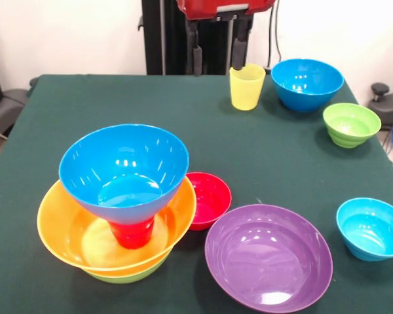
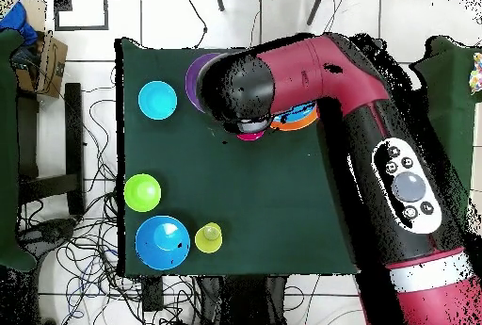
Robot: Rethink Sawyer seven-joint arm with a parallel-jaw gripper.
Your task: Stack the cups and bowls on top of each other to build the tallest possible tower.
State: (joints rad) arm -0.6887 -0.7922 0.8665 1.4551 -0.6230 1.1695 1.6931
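1. High over the near part of the table in the front view, my claw [image 1: 217,49] hangs with its two black fingers [image 1: 196,52] spread apart and nothing between them; it sits above the cloth, well in front of the translucent yellow plastic cup [image 1: 247,86].
2. That yellow cup stands upright on the dark green table [image 1: 85,98]; beside it rests a medium glossy blue bowl [image 1: 306,83], and nearer the camera a small ribbed lime-green bowl [image 1: 351,123].
3. From above, my red and black arm [image 2: 320,67] stretches across the table and hides most of the stack.
4. Well apart from my claw, at the near left corner in the front view, stands the tower [image 1: 121,203]: a lime-green bowl [image 1: 128,275] at the bottom, a large orange bowl [image 1: 65,229] nested in it, a red cup [image 1: 132,233] upright inside that, and a second blue bowl [image 1: 124,171] balanced on the cup, tilted a little.
5. A small red bowl [image 1: 209,198] touches the orange rim; a large purple bowl [image 1: 268,256] lies just beside it; a small light-blue bowl [image 1: 371,228] sits at the right edge.
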